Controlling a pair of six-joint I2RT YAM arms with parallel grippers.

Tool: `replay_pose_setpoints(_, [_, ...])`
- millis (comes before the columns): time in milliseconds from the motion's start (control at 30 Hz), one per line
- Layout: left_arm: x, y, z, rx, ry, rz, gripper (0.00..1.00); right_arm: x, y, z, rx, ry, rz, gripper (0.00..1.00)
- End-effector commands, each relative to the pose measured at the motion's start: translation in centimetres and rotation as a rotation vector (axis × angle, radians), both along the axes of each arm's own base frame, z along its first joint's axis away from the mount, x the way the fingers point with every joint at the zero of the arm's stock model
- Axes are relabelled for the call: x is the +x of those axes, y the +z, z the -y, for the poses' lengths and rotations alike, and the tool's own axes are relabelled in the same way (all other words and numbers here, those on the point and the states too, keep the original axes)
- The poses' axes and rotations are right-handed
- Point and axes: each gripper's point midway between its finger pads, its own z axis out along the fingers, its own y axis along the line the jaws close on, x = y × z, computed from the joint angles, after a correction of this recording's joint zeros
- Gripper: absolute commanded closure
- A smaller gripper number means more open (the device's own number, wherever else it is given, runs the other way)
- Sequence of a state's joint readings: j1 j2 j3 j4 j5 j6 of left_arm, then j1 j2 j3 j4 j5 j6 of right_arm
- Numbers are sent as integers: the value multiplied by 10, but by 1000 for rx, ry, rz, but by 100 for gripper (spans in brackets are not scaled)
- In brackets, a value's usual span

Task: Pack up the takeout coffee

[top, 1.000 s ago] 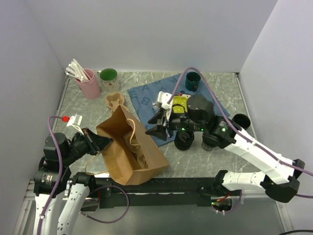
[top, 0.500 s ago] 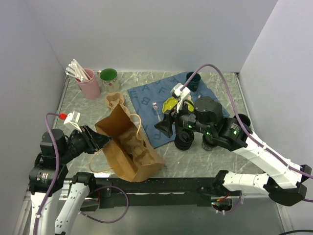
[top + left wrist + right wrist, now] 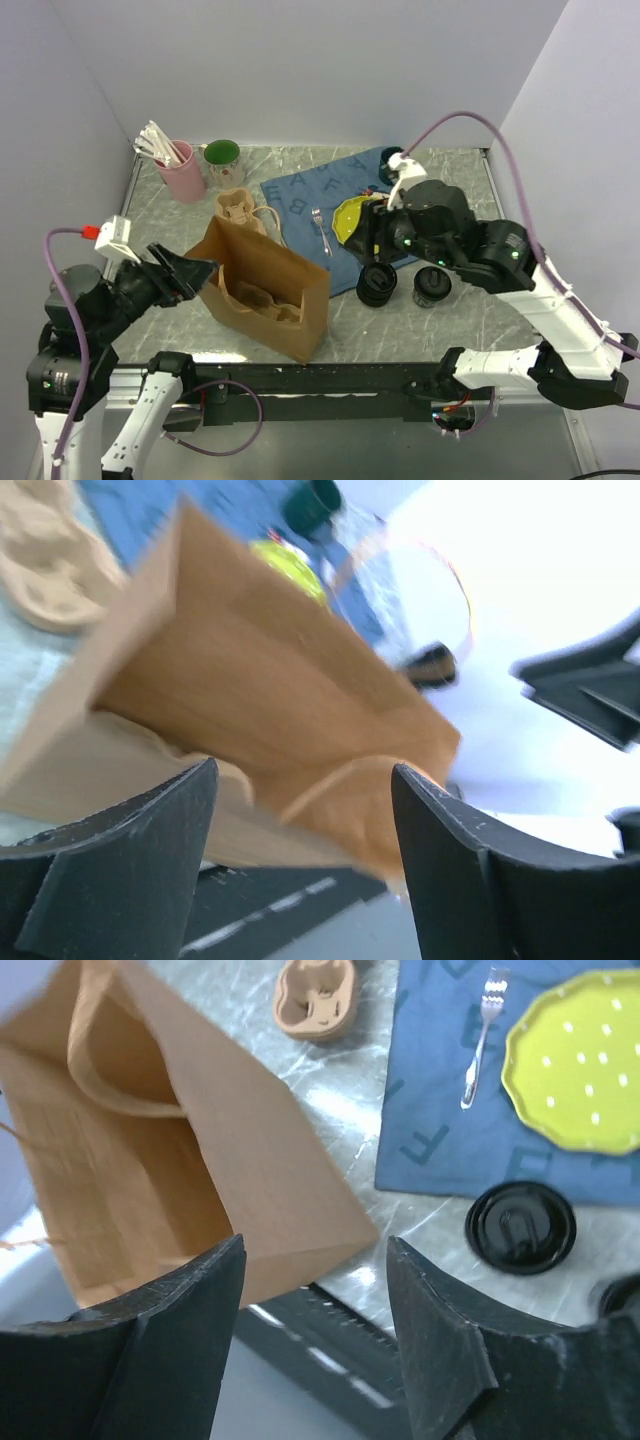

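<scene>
Brown paper bag (image 3: pixel 275 262): stands upright on the table (image 3: pixel 470 330) with its mouth open to the top; a second ago it was tilted, its left edge held by the left gripper.
Inside the bag: a tan moulded cup carrier (image 3: pixel 262 300) sits at the bottom.
Left gripper (image 3: pixel 300 775): jaws wide, nothing between them, just beside the bag's left edge; a second ago they were pinched shut there.
Right gripper (image 3: pixel 315 1250): jaws apart and empty, drawn back over the blue mat (image 3: pixel 300 195), clear of the bag.
Meaning: the bag looks set up and released, so loading the coffee seems to be the next step.
Coffee cups: two black lidded cups (image 3: pixel 378 285) (image 3: pixel 432 286) sit close side by side at the mat's near edge, right of the bag, untouched.
Orientation: both upright, lids up, long axis vertical, in line with the bag's upward mouth.
</scene>
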State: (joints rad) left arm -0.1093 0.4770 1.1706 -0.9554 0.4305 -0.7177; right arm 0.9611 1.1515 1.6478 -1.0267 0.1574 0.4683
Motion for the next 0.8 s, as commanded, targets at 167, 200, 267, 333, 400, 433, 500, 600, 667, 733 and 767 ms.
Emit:
replay_pose_setpoints(167, [53,-1,-59,301,272,-58,26,-23,-9,23,39,-167,-224,35])
replay_pose_setpoints(200, [58,-1,-60,317,276,-59,27,-25,-11,25,41,-171,-233,34])
replay_pose_setpoints(267, [70,1,-57,360,234,-59,28,-29,-16,27,39,-173,-248,32])
replay_pose_setpoints(333, [75,8,-53,371,204,-37,29,-32,-20,33,49,-198,-266,31])
replay_pose_setpoints(400, [80,4,-52,401,182,-42,28,-35,-19,40,62,-204,-256,31])
replay_pose_setpoints(433, [81,4,-51,404,173,-39,28,-37,-22,42,62,-205,-258,31])
replay_pose_setpoints(500, [84,0,-47,408,146,-58,28,-41,-22,47,71,-201,-253,31])
replay_pose_setpoints(600, [86,-14,-45,411,131,-84,30,-43,-27,55,53,-210,-246,31])
replay_pose_setpoints(667, [87,-17,-47,425,137,-86,33,-43,-30,62,27,-224,-241,32])
replay_pose_setpoints(733, [89,-19,-48,435,137,-86,35,-42,-32,68,1,-230,-223,33])
replay_pose_setpoints(767, [90,-20,-46,438,127,-84,35,-43,-34,71,-14,-229,-217,33])
